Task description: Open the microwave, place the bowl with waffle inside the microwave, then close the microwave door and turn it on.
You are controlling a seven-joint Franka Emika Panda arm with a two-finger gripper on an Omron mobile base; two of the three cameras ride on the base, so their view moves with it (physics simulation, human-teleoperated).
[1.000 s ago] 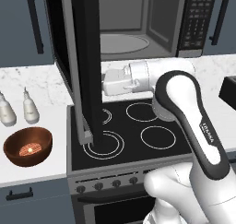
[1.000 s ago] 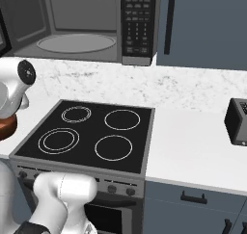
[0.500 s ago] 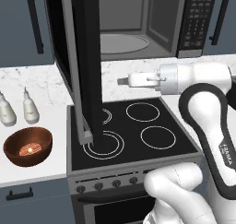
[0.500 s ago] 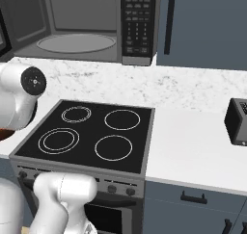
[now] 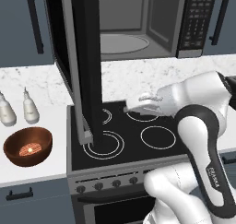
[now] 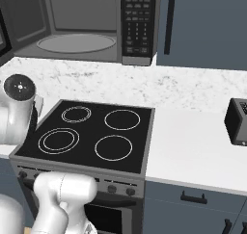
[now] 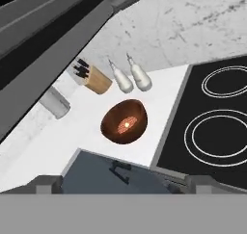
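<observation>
With the wide black microwave door (image 5: pixel 83 66) swung open over the black ring-burner stove (image 5: pixel 138 140), next up looks like grabbing the round reddish-brown wooden bowl with waffle (image 5: pixel 27 146). Sits on the white marble counter (image 5: pixel 41 170) left of the stove, near two small white bottles (image 5: pixel 18 109), well off to the left of the gripper (image 5: pixel 133 107). Arm reaching leftward over the burners, jaws spread wide, holding nothing.

Base views flank stove (image 5: pixel 138 131), share it; hand view downward.
</observation>
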